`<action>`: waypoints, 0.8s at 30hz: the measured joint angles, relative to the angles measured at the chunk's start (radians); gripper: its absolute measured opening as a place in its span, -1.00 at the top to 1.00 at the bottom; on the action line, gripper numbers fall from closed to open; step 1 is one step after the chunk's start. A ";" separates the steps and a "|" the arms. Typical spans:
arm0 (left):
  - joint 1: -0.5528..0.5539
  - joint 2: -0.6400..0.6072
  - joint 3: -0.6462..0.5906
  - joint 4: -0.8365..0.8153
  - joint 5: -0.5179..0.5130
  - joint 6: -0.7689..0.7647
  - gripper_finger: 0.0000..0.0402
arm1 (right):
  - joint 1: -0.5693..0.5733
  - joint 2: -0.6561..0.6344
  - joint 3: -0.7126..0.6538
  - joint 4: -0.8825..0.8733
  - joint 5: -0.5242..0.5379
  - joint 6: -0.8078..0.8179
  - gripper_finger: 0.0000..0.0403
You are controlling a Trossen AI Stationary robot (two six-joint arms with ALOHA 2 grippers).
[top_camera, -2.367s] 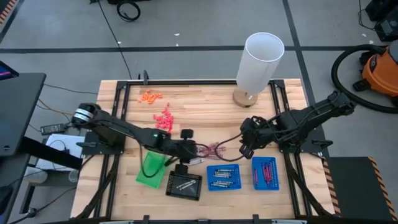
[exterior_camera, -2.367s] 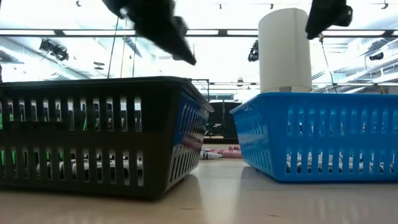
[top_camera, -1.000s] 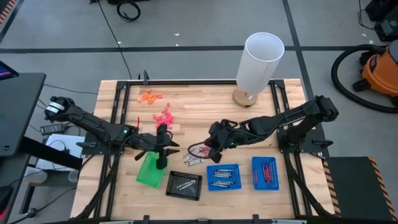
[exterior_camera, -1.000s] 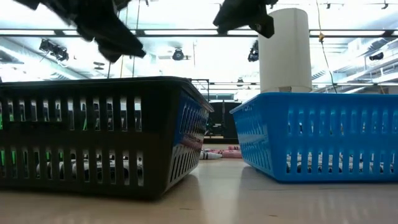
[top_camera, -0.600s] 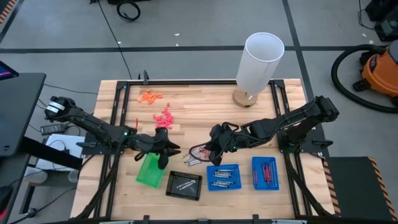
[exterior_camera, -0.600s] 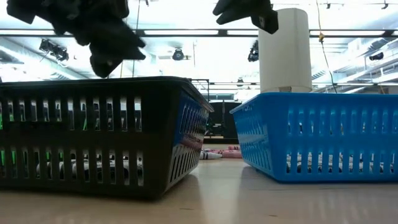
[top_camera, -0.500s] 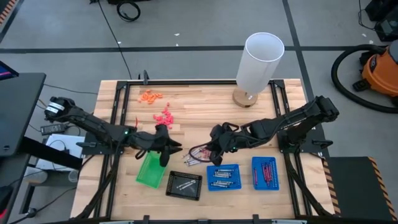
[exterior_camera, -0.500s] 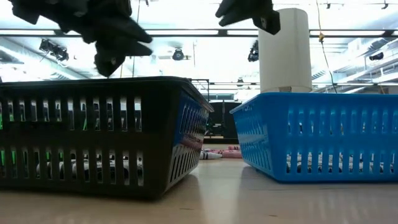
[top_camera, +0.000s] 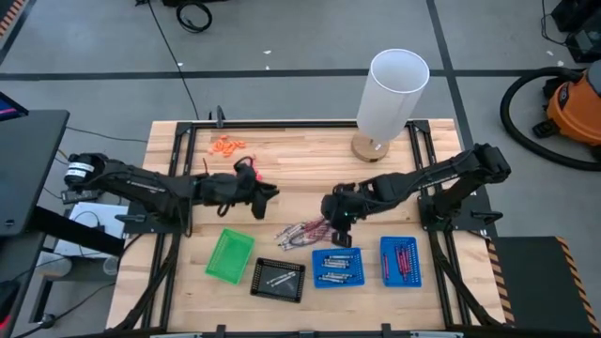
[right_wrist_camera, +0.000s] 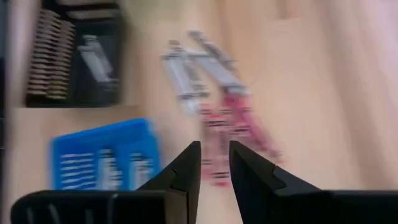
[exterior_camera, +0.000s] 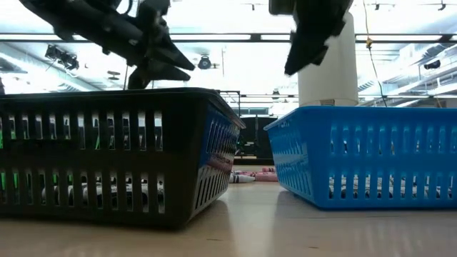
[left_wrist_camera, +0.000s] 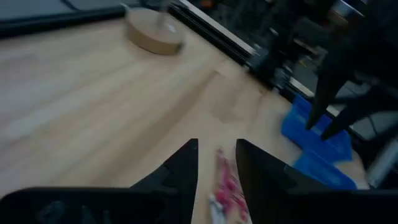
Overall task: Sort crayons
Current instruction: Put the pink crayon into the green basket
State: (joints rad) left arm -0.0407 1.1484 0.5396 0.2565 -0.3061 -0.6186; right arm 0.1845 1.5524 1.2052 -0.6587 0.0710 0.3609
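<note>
Wooden slatted table (top_camera: 300, 160), framed in black rails, on a grey floor.

Loose crayons (top_camera: 302, 232): maroon and grey-white sticks in a small heap near the table's middle, just beyond the trays.

Trays along the near edge: green tray (top_camera: 230, 256); black tray (top_camera: 278, 279) with grey-white sticks; blue tray (top_camera: 337, 268) with grey-white sticks; second blue tray (top_camera: 401, 261) with maroon sticks.

White cylinder (top_camera: 392, 94) on a round wooden base, far right of the table.

Pink bits (top_camera: 248, 173) and orange bits (top_camera: 226, 145), far left.

Left gripper (top_camera: 266, 195): raised beside the pink bits, fingers slightly parted, nothing between them in its wrist view.

Right gripper (top_camera: 340, 237): above the heap's right end, fingers (right_wrist_camera: 186, 167) a narrow gap apart, empty.
</note>
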 joint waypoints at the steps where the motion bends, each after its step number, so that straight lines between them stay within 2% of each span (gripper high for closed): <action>1: 0.019 0.000 0.000 0.000 0.000 -0.012 0.42 | -0.017 0.000 -0.008 -0.001 0.003 -0.010 0.54; 6: 0.085 0.000 0.000 0.002 0.000 -0.070 0.42 | -0.080 0.000 -0.011 -0.001 -0.002 -0.009 0.54; 13: 0.101 0.004 0.000 0.001 0.000 0.038 0.42 | -0.098 0.000 -0.011 0.000 -0.117 -0.047 0.52; 18: 0.102 0.003 0.000 0.025 0.047 0.106 0.42 | -0.079 0.000 -0.015 0.014 -0.097 -0.049 0.42; 24: 0.093 0.003 0.000 0.025 0.129 0.141 0.42 | -0.079 0.000 -0.070 0.136 -0.075 0.003 0.26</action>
State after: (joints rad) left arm 0.0520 1.1511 0.5400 0.2817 -0.1770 -0.4774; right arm 0.1055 1.5525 1.1354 -0.5228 -0.0036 0.3636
